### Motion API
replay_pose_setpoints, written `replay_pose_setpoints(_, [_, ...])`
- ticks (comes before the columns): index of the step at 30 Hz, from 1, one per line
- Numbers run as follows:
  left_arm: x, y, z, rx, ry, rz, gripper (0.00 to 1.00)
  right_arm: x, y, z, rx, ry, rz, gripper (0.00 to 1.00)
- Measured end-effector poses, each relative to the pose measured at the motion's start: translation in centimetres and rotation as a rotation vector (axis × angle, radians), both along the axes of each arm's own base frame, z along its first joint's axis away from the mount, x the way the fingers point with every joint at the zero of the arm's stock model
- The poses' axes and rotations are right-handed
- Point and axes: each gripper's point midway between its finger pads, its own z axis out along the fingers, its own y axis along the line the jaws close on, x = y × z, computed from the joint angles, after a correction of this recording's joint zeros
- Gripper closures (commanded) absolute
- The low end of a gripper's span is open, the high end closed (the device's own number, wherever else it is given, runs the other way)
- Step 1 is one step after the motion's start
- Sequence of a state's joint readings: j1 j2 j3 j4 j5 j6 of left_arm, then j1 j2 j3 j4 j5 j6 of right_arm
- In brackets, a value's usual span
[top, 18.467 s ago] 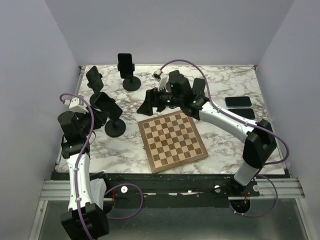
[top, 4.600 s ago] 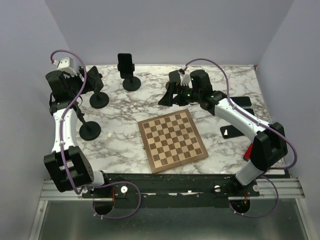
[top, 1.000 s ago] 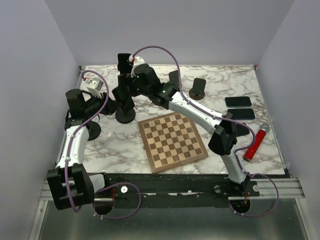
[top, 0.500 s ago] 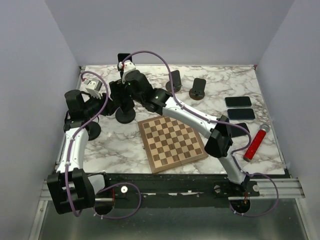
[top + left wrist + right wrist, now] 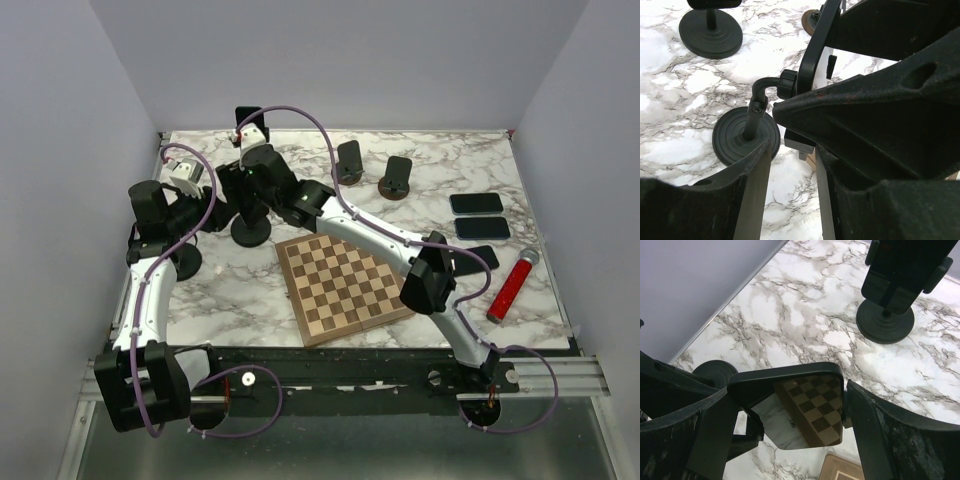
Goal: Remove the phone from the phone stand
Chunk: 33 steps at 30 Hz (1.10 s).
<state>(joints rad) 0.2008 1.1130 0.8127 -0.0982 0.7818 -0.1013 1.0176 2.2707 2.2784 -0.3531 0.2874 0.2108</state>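
Note:
The black phone [image 5: 805, 410] sits tilted in the clamp of a black phone stand, whose round base [image 5: 250, 232] stands left of the chessboard. My right gripper [image 5: 792, 395] is closing on the phone, one finger at each side edge; its screen reflects the chessboard. In the top view my right gripper [image 5: 243, 190] covers most of the phone. My left gripper [image 5: 205, 212] is just left of that stand. In the left wrist view the left gripper [image 5: 792, 165] is open and empty over bare marble, next to the stand's base [image 5: 746, 137] and bent neck.
A second stand with a phone [image 5: 246, 122] is at the back; it also shows in the right wrist view [image 5: 905, 270]. Two empty stands [image 5: 348, 160] [image 5: 397, 178] stand behind the chessboard [image 5: 343, 283]. Loose phones [image 5: 476, 203] and a red microphone [image 5: 511, 285] lie at right. Another stand base [image 5: 183, 262] is at left.
My right arm has stretched further left over the stand, bringing its gripper around the phone. The left arm has moved a little and turned.

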Motion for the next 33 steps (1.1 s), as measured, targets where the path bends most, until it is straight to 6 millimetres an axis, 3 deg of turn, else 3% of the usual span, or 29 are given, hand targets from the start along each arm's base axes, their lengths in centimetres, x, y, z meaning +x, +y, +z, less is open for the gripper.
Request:
replay_pose_setpoints(2, [0.0,0.0,0.0,0.0,0.0,0.0,0.52,0.1,0.1,0.1,-0.003,-0.009,-0.007,0.18])
replay_pose_setpoints(4, [0.0,0.0,0.0,-0.002,-0.001,-0.001,0.52,0.1,0.1,0.1,-0.007,-0.014,-0.008,0.4])
replay_pose_setpoints(6, [0.0,-0.2,0.1,-0.007,-0.004,-0.009,0.52,0.1,0.1,0.0,-0.022,-0.028,-0.006,0.48])
replay_pose_setpoints(8, [0.0,-0.3,0.2,-0.013,-0.007,-0.017,0.51,0.1,0.0,0.0,-0.033,-0.037,-0.002,0.63])
replay_pose_setpoints(11, [0.1,-0.5,-0.3,-0.029,0.011,-0.032,0.51,0.1,0.0,0.0,-0.042,-0.044,0.007,0.74])
replay_pose_setpoints(14, [0.1,-0.7,-0.8,-0.044,0.034,-0.043,0.51,0.1,0.1,0.0,-0.049,-0.049,0.021,0.96])
replay_pose_setpoints(15, [0.2,-0.7,-0.8,-0.045,0.036,-0.044,0.53,0.1,0.1,0.0,-0.05,-0.05,0.025,0.99])
replay_pose_setpoints(17, [0.2,-0.7,-0.8,-0.047,0.036,-0.046,0.57,0.3,0.0,0.0,-0.048,-0.046,0.036,0.99])
replay_pose_setpoints(28, [0.8,-1.6,-0.3,-0.091,0.009,-0.105,0.58,2.0,-0.8,0.1,0.035,0.042,0.194,0.99])
replay_pose_setpoints(33, [1.0,-1.9,0.3,-0.097,-0.018,-0.111,0.51,2.0,-0.8,0.2,0.05,0.059,0.222,1.0])
